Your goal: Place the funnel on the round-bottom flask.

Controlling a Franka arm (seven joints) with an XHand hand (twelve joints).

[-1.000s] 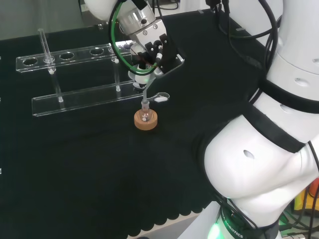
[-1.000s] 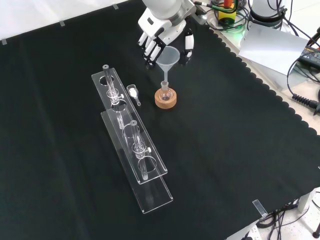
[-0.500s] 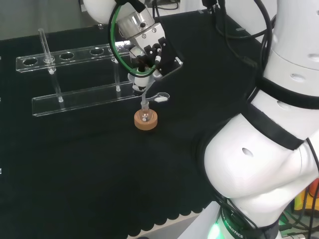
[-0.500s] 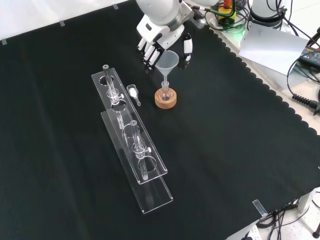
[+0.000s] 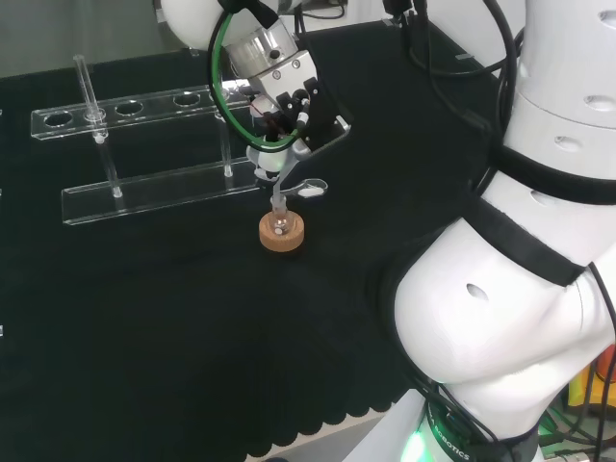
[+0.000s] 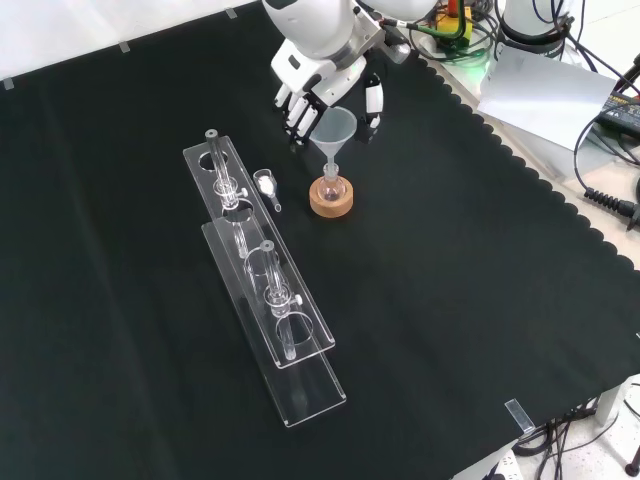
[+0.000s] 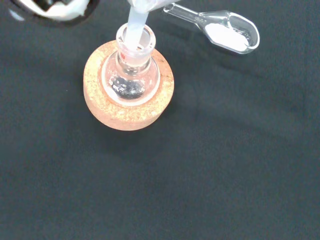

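With its stem in the neck of the round-bottom flask (image 6: 331,185) on the cork ring (image 6: 331,199), the funnel (image 6: 333,128) is lowered as the hand (image 6: 322,75) moves slightly down.

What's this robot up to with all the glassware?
A white robot arm with a black and white hand is setting a clear funnel into a small round-bottom flask. The flask sits on a cork ring on the black cloth, and the wrist view shows the funnel's stem in the flask's neck. The hand is just above and behind the funnel's cone; I can't tell whether its fingers grip it. A small scoop of white powder lies beside the ring, next to a clear tube rack.
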